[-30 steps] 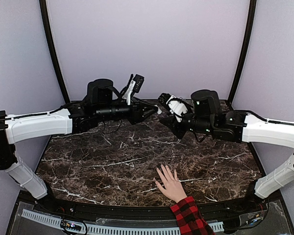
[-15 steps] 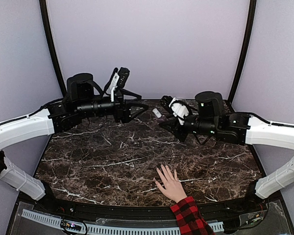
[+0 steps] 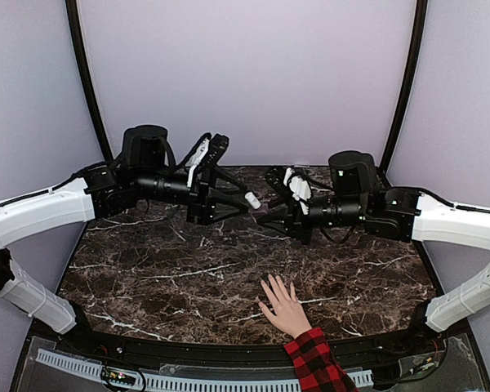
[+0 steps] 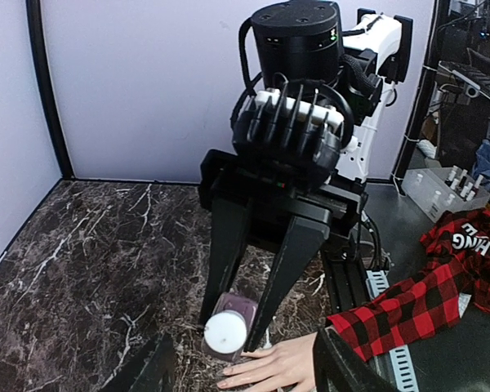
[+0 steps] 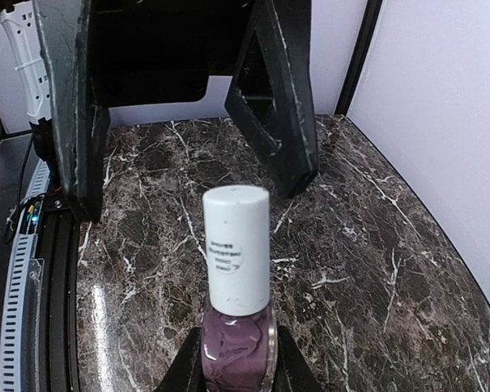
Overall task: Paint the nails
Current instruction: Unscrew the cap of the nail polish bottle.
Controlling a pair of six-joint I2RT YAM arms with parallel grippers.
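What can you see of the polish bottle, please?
The bottle is small: a clear glass body filled with mauve polish, under a tall white cap bearing a small printed sticker. The cap is on. The right gripper clamps the glass body and holds it in the air, cap pointing toward the open left gripper, which does not touch it.

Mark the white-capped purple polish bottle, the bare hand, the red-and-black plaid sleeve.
polish bottle (image 5: 236,282): right wrist view, cap.
bare hand (image 3: 284,310): top external view, its back.
plaid sleeve (image 3: 317,363): top external view, mid-fabric.
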